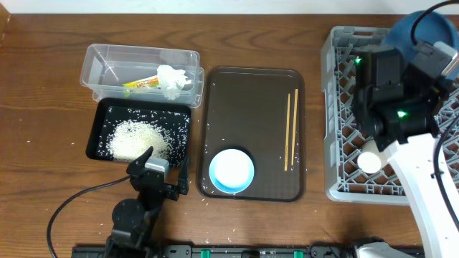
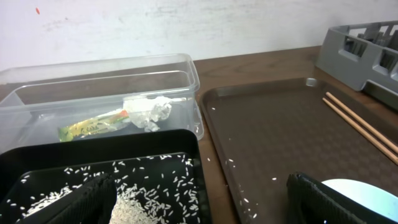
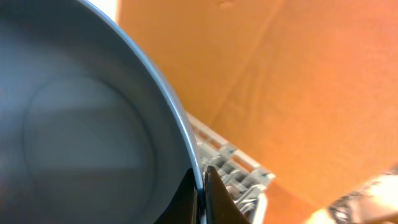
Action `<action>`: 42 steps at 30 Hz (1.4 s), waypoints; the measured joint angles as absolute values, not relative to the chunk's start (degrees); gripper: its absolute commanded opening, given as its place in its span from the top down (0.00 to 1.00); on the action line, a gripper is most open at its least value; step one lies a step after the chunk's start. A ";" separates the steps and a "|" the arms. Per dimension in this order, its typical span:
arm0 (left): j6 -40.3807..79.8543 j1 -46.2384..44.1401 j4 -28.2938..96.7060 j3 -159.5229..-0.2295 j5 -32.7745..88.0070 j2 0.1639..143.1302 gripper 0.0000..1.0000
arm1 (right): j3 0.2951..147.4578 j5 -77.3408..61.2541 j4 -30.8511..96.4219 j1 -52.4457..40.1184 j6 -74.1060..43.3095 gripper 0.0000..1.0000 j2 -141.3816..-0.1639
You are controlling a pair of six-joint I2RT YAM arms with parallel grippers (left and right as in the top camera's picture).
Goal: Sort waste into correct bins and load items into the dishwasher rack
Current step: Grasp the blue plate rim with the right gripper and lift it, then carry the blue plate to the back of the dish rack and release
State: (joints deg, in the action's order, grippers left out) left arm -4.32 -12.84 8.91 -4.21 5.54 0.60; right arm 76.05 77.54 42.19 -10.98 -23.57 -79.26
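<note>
My right gripper (image 3: 201, 186) is shut on the rim of the large dark blue dish (image 1: 419, 32), held on edge over the far right corner of the grey dishwasher rack (image 1: 337, 107); the dish fills the left half of the right wrist view (image 3: 81, 124). A whitish cup (image 1: 370, 162) sits in the rack. The clear tub (image 1: 97, 61) holds the yellow-green wrapper (image 1: 143, 83) and white tissue (image 1: 172, 79). The black tray (image 1: 97, 129) holds the rice (image 1: 133, 140). The light blue bowl (image 1: 231, 170) and chopsticks (image 1: 291, 129) lie on the brown tray. My left gripper (image 1: 161, 179) is open and empty by the black tray's near corner. The pink cup is hidden.
The brown serving tray (image 1: 244, 100) lies in the middle with stray rice grains on it and on the table near its front edge. The right arm (image 1: 401, 115) reaches over the rack. The tub (image 2: 99, 81), black tray (image 2: 155, 146) and chopsticks (image 2: 360, 127) show in the left wrist view.
</note>
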 measured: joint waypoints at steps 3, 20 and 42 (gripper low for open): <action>-4.29 -12.84 8.91 -4.21 5.54 0.60 0.10 | 76.01 81.21 35.31 -8.40 -18.00 0.99 -82.94; -4.32 -12.84 8.88 -4.21 5.56 0.58 0.10 | 75.96 86.85 16.47 1.98 10.09 0.99 -97.19; -4.32 -12.84 8.88 -4.21 5.56 0.58 0.09 | 77.43 82.30 -5.48 1.83 42.09 0.99 -107.42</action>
